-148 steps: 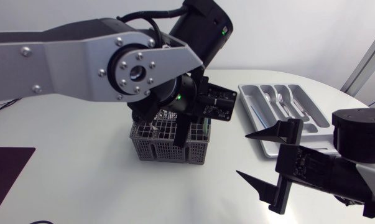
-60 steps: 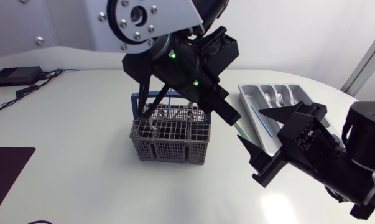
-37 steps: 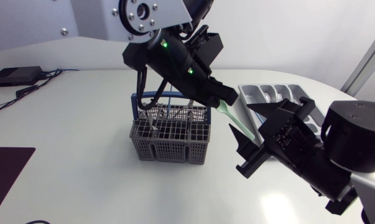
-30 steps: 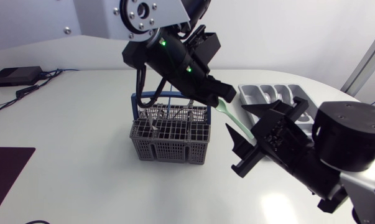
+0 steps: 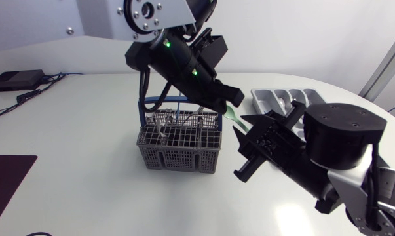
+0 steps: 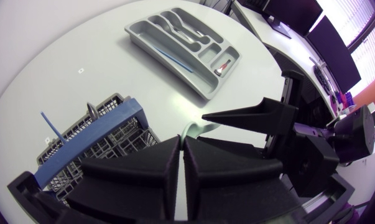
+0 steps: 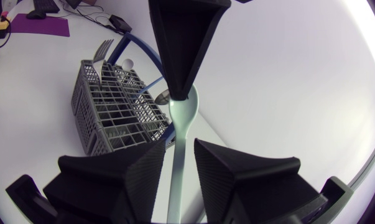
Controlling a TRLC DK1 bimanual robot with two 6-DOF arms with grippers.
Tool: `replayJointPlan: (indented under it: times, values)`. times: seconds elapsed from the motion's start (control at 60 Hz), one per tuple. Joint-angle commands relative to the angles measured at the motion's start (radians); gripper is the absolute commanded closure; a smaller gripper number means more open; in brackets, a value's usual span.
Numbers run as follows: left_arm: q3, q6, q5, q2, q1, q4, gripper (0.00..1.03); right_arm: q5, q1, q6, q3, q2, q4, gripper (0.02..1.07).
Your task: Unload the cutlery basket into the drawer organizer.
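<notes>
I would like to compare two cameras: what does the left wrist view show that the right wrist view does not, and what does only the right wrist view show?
Only the left wrist view shows the drawer organizer, with cutlery already lying in its compartments.

Only the right wrist view shows the fork standing in the cutlery basket, and most of the green spoon's length.

Both views show the basket with its blue handle, the green spoon, the left pincer shut on it, and the right pincer, open, close to the spoon.
</notes>
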Motion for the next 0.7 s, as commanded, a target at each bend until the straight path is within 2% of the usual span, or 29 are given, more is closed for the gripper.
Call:
replayJointPlan:
  times: [0.0,0.167,0.3,0.533,0.633,0.683]
  values:
    - [0.022,-0.030,0.019,0.019,0.011,-0.009,1.00,0.017,-0.002,-0.021,0.021,0.023,0.028,0.80]
    - [0.024,-0.036,0.030,0.022,0.009,-0.009,1.00,0.016,-0.006,-0.026,0.022,0.035,0.031,0.88]
    - [0.024,-0.041,0.033,0.028,0.006,-0.011,1.00,0.017,-0.010,-0.028,0.024,0.041,0.034,0.89]
    - [0.025,-0.046,0.041,0.033,0.003,-0.011,1.00,0.016,-0.015,-0.041,0.028,0.043,0.036,1.01]
    - [0.031,-0.055,0.053,0.031,0.011,-0.011,1.00,0.016,-0.015,-0.044,0.024,0.039,0.036,1.01]
    - [0.036,-0.061,0.061,0.029,0.015,-0.008,0.93,0.011,-0.015,-0.049,0.019,0.033,0.034,1.01]
